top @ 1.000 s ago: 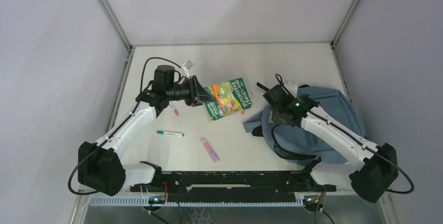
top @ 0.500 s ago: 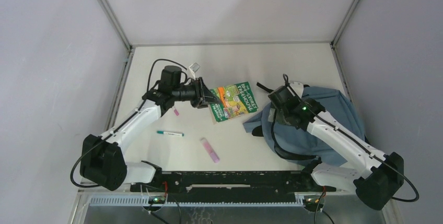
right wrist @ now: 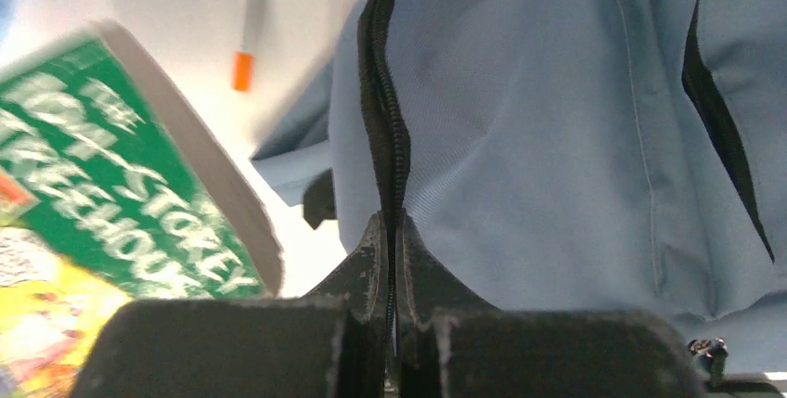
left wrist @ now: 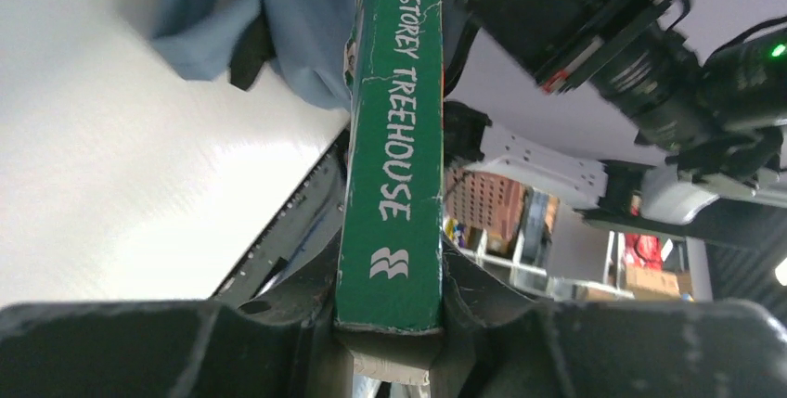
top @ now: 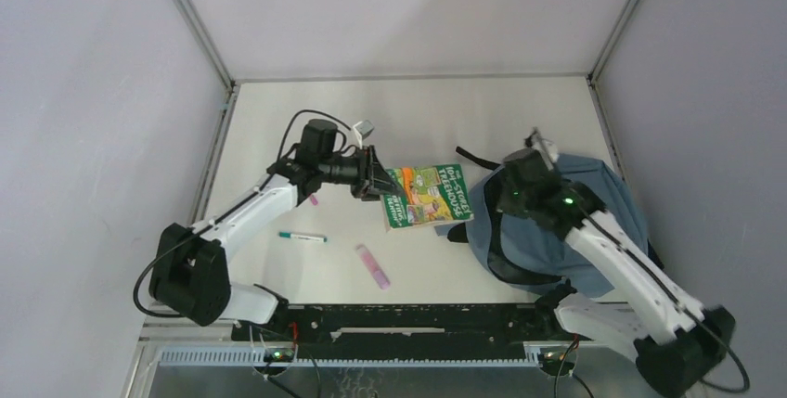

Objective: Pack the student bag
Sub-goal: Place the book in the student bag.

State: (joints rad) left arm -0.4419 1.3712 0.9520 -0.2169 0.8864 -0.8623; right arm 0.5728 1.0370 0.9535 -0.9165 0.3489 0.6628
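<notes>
Top external view: the bag [top: 594, 222] lies on the right side of the bench [top: 418, 120], under the right arm, with its dark opening turned to the left. A black strap [top: 471, 156] trails out from its far left corner.

The left pincer [top: 379, 182] reaches in from the left and grasps a green book [top: 429, 196] by its left edge. The book's cover faces up, and its right edge lies just beside the bag's opening. I cannot tell whether book and bag touch. From the left wrist the grip is plain: the pincer [left wrist: 390, 310] is partly open, and the two fingers [left wrist: 316, 310] press on either side of the book's spine [left wrist: 394, 138], which fills the gap between them. Blue bag cloth [left wrist: 297, 18] shows past the book's far end.

The right pincer [top: 510, 199] sits at the left rim of the bag. From the right wrist it [right wrist: 392, 231] is clenched tight, its fingertips [right wrist: 371, 250] pinching the black zip [right wrist: 390, 120] that edges the opening. The zip runs straight up out of the grip, with blue cloth [right wrist: 538, 138] to its right. The book [right wrist: 121, 185] shows blurred at the left of that view, near the zip and apart from the fingers.

On the bench between the arms lie a teal pen [top: 302, 237] and, nearer the middle, a pink tube [top: 373, 265], both well apart from the bag.
</notes>
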